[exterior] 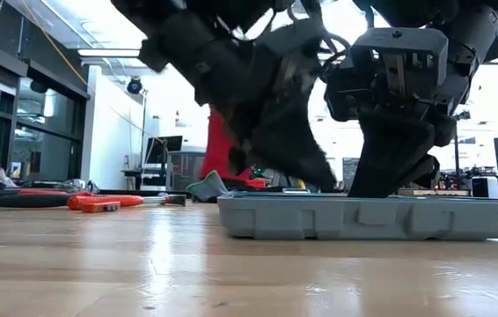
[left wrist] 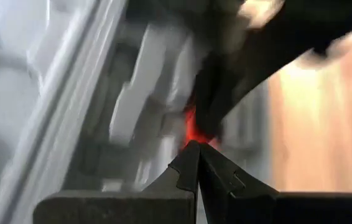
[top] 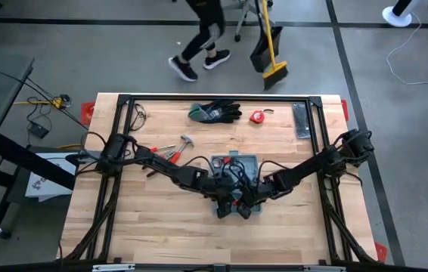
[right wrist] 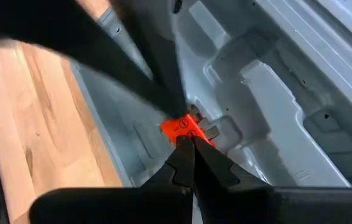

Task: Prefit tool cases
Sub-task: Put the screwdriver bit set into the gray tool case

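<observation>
The grey-blue tool case (top: 234, 168) is seen lying open and flat on the wooden desk (top: 161, 219), near its middle, with both arms brought together over its near half. The left gripper (left wrist: 196, 163) and the right gripper (right wrist: 187, 158) are both held with jaws clenched, tip to tip over the same spot, and nothing is seen clamped between either pair.

The relation that matters is small: a little orange part (right wrist: 185, 129) sits in a moulded recess of the case, directly ahead of the right jaws and touching or almost touching their tips. From the left wrist the same orange glow (left wrist: 191, 127) is seen just beyond the left jaws, partly hidden by the other arm's dark finger. Neither arm can be called clearly nearer; both tips are judged to be at the part, from opposite sides.

The long axis of the case is seen in the low view running across in front of the jaws, its wall (exterior: 363, 220) just below both tips.

The coming move is judged to be a press or nudge into the recess, since clenched jaws cannot grasp. The part could be skidded out of its seat.
</observation>
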Robot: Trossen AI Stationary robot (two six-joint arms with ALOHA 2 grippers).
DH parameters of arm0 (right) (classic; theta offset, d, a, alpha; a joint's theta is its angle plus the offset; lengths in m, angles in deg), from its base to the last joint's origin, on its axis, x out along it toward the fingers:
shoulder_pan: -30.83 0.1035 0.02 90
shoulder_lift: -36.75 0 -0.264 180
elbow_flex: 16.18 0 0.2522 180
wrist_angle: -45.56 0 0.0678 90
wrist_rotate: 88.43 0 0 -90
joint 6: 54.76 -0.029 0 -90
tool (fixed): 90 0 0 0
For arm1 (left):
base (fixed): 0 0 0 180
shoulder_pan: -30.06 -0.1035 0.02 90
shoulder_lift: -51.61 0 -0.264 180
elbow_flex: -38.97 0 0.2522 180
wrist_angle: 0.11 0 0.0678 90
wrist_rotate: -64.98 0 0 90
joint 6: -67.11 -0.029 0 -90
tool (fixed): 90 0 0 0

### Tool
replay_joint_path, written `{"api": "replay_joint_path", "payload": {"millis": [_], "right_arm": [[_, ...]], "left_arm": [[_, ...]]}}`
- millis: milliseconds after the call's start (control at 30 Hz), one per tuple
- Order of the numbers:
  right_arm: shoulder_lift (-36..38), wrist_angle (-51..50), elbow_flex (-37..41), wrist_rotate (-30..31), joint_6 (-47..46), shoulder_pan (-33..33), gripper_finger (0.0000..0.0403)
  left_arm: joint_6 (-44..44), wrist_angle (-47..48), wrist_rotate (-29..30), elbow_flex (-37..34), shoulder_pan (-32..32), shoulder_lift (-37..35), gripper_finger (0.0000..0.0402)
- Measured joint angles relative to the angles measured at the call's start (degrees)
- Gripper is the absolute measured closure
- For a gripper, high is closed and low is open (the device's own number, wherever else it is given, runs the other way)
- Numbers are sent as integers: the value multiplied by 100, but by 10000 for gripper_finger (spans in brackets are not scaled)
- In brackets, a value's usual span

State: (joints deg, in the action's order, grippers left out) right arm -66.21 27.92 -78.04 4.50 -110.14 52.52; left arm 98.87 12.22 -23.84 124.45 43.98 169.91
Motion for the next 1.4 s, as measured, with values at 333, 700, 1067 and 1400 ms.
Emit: {"api": "replay_joint_path", "payload": {"millis": [333, 700, 1067, 1400], "right_arm": [[-7, 63, 4, -42, 16, 5, 403], [26, 91, 25, -276, -6, -19, 403], [173, 246, 31, 9, 10, 87, 403], [-35, 192, 0, -84, -78, 81, 403]], "left_arm": [[338, 1, -298, 1, 59, 108, 402], [243, -299, -644, 71, -73, 330, 402], [305, -291, -572, 69, -57, 359, 402], [127, -202, -585, 47, -59, 193, 402]]}}
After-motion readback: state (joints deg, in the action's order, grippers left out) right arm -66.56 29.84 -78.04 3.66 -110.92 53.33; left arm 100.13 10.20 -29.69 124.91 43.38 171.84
